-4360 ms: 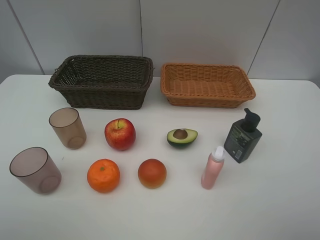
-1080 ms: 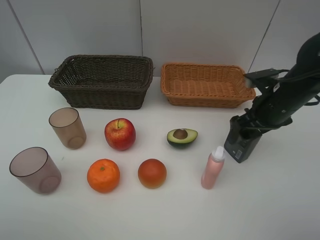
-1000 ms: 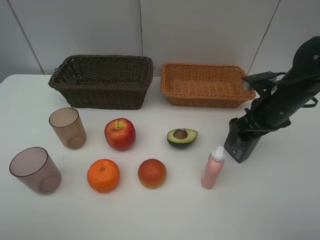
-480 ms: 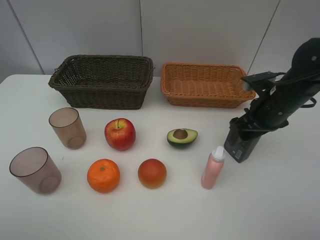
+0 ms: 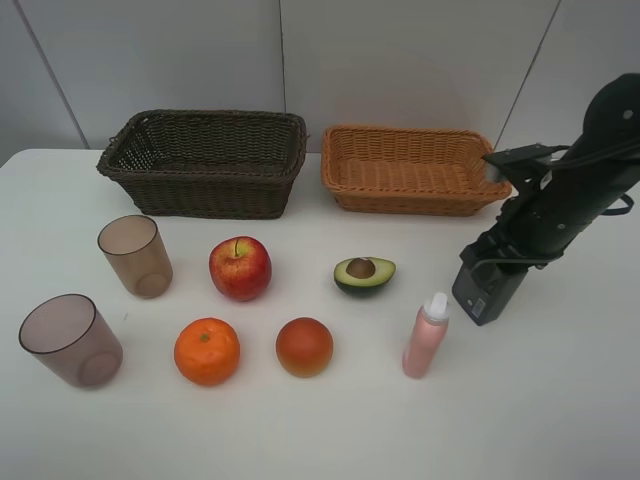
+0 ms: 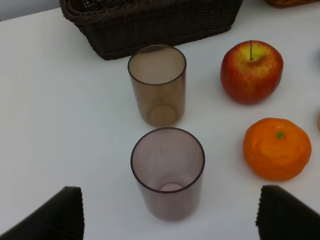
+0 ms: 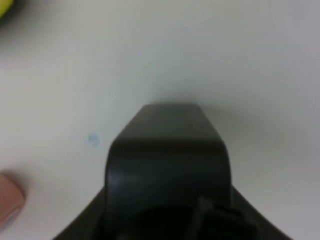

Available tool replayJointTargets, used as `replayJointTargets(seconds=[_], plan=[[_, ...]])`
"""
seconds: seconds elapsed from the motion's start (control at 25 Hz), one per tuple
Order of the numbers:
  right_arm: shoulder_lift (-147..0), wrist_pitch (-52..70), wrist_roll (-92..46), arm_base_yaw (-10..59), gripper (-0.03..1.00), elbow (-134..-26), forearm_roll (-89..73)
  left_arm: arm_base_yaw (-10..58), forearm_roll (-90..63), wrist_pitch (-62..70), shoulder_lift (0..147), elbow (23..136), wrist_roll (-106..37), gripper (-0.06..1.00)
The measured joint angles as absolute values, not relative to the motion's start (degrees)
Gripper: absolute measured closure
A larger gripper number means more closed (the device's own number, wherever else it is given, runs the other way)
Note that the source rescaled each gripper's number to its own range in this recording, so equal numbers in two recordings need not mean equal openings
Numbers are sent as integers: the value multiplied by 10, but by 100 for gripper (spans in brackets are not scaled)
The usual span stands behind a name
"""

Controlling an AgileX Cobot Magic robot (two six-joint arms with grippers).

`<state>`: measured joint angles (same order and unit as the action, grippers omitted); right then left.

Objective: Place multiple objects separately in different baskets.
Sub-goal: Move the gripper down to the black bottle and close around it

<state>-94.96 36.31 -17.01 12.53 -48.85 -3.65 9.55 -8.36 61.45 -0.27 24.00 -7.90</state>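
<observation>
**White table** [image 5: 560,400], two wicker baskets at its back edge. The dark brown basket [image 5: 205,195] stands just beside the light orange-tan basket [image 5: 410,200], on that basket's left. Nothing lies in the tan one.

**Dark pump bottle** [image 5: 487,292]: on the table near the tan basket, in front of its right-hand corner.
- Judged rigid, smooth-walled plastic, and the heaviest item if filled.
- The tall pump head makes it likely to tip.
- A hold across the flat body below the shoulder should be steadier than one on the neck, which may swivel or press down.

**Right gripper** [image 5: 507,240]: set down over the bottle's top. It has clamped the bottle.

**Left gripper** [image 6: 171,202]: fingers spread wide and holding nothing, short of the two translucent cups [image 6: 157,85] and pointing towards them, far to the left of the tan basket.

**Not resolved:**
- The right arm covers the pump head and neck in the high view.
- The right wrist view is blurred to one dark rounded form.
- The dark basket's front wall partly hides its floor.
- The left arm is absent from the high view.
</observation>
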Motion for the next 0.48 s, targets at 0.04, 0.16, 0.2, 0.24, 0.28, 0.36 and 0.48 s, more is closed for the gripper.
replayJointTargets(seconds=[0.04,0.16,0.2,0.24,0.28,0.36,0.48], plan=[[-950,364,-170,125,87,-489,-36,96,-84,615,-3,240,-79,0],[-950,367,-170,125,87,-489,-35,96,-84,615,-3,240,-79,0],[-950,368,-170,125,87,-489,-35,96,-84,615,-3,240,-79,0],[-950,369,-170,125,87,-489,-35,96,-84,615,-3,240,-79,0],[-950,368,-170,125,87,-489,-35,96,-84,615,-3,240,-79,0],[-950,369,-170,125,87,-489,-35,96,-84,615,-3,240,-79,0],[-950,389,-170,125,87,-496,-40,96,-84,615,-3,240,-79,0]])
